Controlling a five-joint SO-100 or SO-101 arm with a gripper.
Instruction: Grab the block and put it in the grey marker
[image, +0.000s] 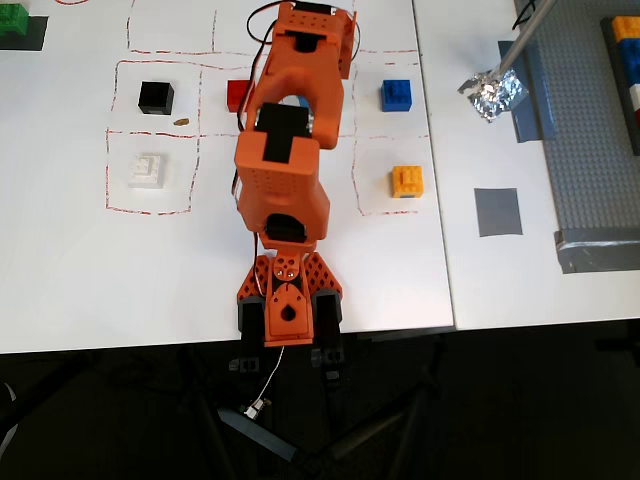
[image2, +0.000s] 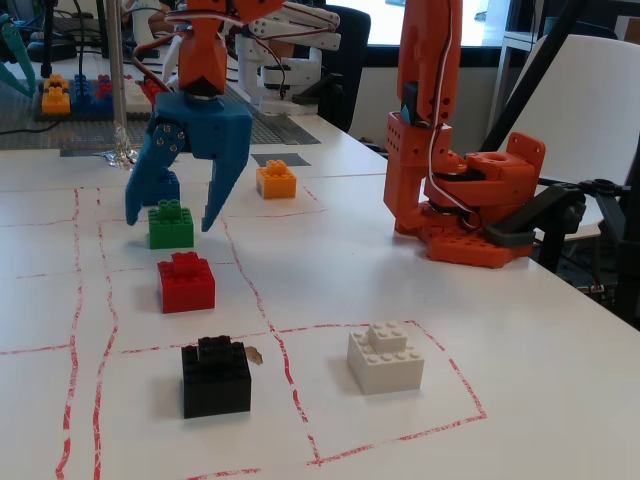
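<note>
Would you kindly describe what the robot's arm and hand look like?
The arm is orange plastic with perforated panels, black motor blocks and red, black and white cables. The hand has two blue, tapered, claw-like fingers on an orange wrist.

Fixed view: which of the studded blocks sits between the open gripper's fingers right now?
The green block. The blue gripper straddles it, fingers apart on either side. The red block lies nearer the camera, outside the fingers; the orange block sits off to the right.

green block (image2: 171, 224), grey marker (image: 498, 212), blue fingers (image2: 218, 190)
</note>
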